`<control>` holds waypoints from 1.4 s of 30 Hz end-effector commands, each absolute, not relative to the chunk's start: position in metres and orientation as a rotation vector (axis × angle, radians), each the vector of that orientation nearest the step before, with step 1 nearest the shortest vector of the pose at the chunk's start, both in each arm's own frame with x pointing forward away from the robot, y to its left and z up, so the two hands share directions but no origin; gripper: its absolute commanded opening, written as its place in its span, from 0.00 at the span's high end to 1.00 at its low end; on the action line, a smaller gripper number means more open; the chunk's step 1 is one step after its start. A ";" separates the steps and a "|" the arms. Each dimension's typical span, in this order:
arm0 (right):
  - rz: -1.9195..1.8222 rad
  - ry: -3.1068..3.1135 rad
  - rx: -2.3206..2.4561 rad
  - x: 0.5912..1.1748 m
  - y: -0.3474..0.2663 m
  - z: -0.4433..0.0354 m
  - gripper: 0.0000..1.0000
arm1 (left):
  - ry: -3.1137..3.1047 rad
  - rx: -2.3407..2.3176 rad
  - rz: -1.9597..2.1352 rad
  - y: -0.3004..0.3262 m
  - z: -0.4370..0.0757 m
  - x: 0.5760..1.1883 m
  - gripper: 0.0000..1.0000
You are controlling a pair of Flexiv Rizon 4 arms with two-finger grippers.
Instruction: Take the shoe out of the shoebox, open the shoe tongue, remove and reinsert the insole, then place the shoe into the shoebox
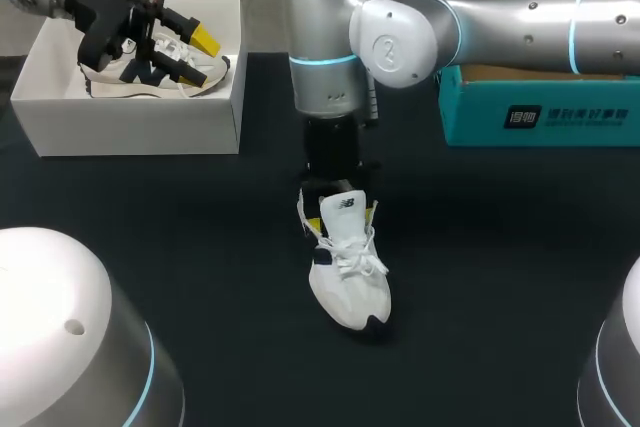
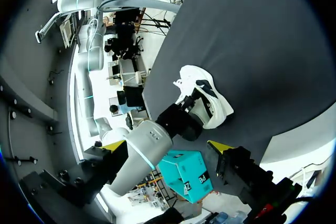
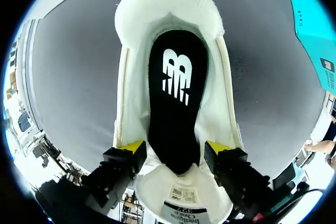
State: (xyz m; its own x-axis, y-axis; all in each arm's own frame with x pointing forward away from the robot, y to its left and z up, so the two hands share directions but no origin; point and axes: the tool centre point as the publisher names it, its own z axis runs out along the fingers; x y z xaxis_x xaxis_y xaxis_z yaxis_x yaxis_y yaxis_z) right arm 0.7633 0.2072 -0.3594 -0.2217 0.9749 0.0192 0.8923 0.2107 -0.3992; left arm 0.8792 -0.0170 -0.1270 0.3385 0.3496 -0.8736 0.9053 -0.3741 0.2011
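A white shoe [image 1: 350, 282] stands on the black table, toe toward the near edge. My right gripper [image 1: 343, 215] hangs over its opening. In the right wrist view the gripper [image 3: 175, 150] is open, one yellow tip at each side of the shoe's [image 3: 168, 3] collar. The black insole [image 3: 176, 93] with a white logo lies inside, its narrow end between the fingers and untouched. My left gripper [image 1: 198, 55] hovers open and empty above the white shoebox [image 1: 130, 127], where a second shoe [image 1: 150, 77] lies. The left wrist view shows the shoe [image 2: 210, 98] under my right arm.
A teal box [image 1: 540, 112] sits at the back right of the table, also seen ahead of the left gripper as the teal box [image 2: 189, 174]. Rounded grey housings [image 1: 60, 337] fill the near corners. Black cloth lies bare around the shoe.
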 end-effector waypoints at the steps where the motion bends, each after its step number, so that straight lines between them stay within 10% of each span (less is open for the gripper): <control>1: 0.479 -2.218 -1.771 0.762 0.210 -0.355 0.00 | 1.101 1.894 -0.989 -0.017 -0.127 0.879 0.00; 42: 0.518 -2.184 -1.961 0.745 0.204 -0.301 0.00 | 1.101 1.894 -0.989 -0.017 -0.127 0.879 0.00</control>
State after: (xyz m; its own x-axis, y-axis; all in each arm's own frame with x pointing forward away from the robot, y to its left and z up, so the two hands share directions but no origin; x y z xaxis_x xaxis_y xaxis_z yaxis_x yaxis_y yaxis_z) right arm 0.7519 0.2078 -0.3117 -0.1315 0.9852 -0.1103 0.9193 0.0796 -0.3855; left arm 0.8792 -0.0170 -0.1270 0.3385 0.3495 -0.8736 0.9053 -0.3741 0.2011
